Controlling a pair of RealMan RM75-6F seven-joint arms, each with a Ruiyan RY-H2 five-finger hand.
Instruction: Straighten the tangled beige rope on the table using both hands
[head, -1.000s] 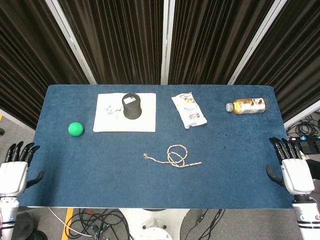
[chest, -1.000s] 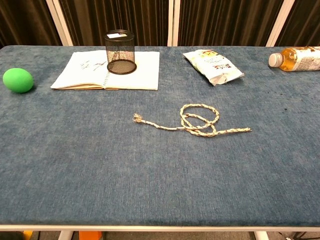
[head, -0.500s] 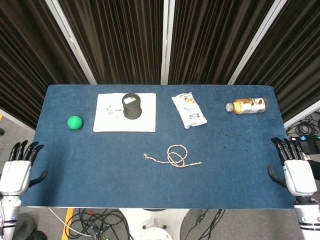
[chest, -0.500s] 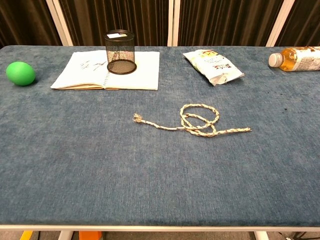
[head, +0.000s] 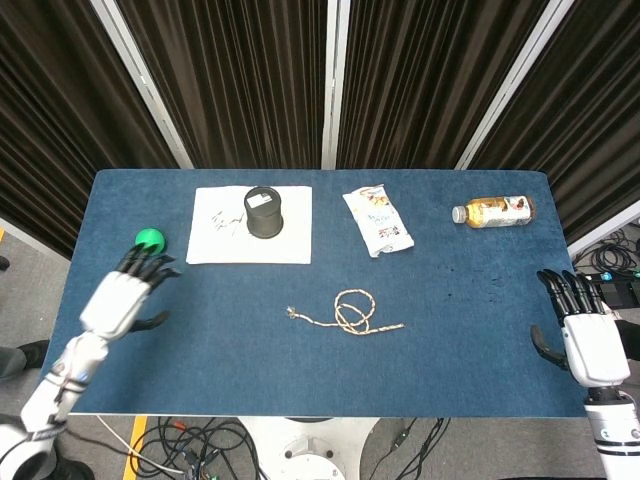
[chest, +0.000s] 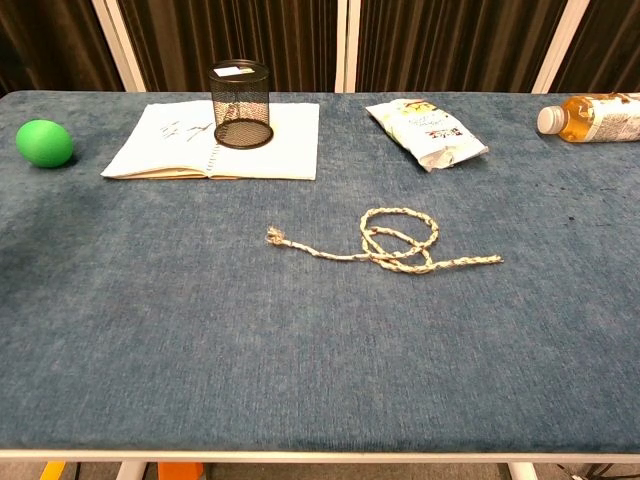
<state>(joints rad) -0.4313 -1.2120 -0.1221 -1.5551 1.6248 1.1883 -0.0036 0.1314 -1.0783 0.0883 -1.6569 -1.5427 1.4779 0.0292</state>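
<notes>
one twisted beige rope (head: 346, 313) is seen near the middle of the bench (head: 470, 340), lying in a loose loop with two tails, one frayed end pointing left. the bench is covered in a blue, felt-like cloth. one round green ball (chest: 44, 143) is noted at the far left. one open white notebook (chest: 180, 145) lies flat, and one black mesh cylinder cup (chest: 241, 104) stands upright on it. one crinkled snack packet (head: 378, 219) and one plastic bottle (head: 492, 211) of amber liquid, laid on its side, are found along the far edge. the left robot hand (head: 125, 293) is held over the left part of the bench, just beside the ball, dark fingers spread, nothing held. the right robot hand (head: 580, 335) is held at the right edge of the bench, fingers spread, nothing held. both are well apart from the rope.
</notes>
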